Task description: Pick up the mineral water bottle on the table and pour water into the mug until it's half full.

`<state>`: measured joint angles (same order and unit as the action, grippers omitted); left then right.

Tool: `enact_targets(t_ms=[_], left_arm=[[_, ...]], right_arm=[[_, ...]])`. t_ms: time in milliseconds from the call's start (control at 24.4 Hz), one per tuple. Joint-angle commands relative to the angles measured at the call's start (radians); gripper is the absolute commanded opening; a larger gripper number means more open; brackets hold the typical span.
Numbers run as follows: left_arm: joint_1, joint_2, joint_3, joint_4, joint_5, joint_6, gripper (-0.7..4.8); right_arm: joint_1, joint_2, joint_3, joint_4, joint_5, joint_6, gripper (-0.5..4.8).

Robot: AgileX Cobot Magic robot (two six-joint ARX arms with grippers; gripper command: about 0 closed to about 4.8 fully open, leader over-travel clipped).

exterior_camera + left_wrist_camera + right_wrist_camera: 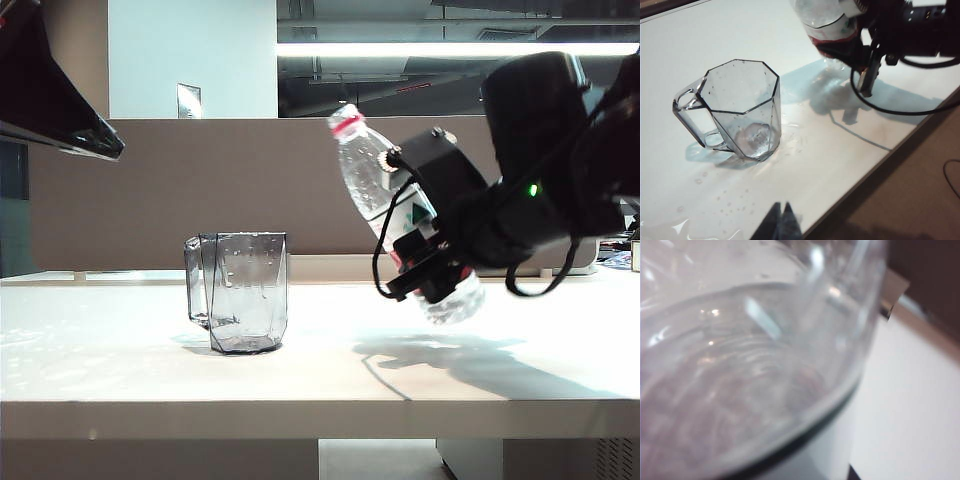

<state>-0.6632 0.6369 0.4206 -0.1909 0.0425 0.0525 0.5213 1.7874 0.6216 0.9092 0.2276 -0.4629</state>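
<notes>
While the right gripper (432, 262) clamps its label, the bottle (385, 195) tilts, neck up-left toward the mug (240, 290). Left gripper (780, 222) hangs near the table (320, 375) edge; its jaws are shut on nothing.

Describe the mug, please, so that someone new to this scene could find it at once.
On the off-white table, look left of the right gripper, which holds a tilted bottle in the air; the left gripper is shut, clear of everything. The mug stands upright there, alone. It is smoky grey, see-through and faceted, with an angular handle, short and wide where the bottle is tall and labelled.
</notes>
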Motion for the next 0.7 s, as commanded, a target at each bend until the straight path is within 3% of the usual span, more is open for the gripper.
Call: enact_targets(t_ms=[41,369,574,697], left_arm=[[0.001,-0.002,0.003,0.013,0.003,-0.001,-0.01],[0.001,-0.002,0.003,0.013,0.003,-0.001,-0.01],[0.001,-0.002,0.003,0.013,0.003,-0.001,-0.01],[0.001,-0.002,0.003,0.013,0.003,-0.001,-0.01]], right_arm=[[0.002,-0.054,0.006,-0.011,0.006,-0.196,2.28],[0.002,-0.078,0.058,-0.136,0.07,-0.529,2.29],[0.002,-0.077,0.118,-0.203,0.092,-0.597,2.29],[0.002,-0.077,0.156,-0.243,0.096,-0.699,2.29]])
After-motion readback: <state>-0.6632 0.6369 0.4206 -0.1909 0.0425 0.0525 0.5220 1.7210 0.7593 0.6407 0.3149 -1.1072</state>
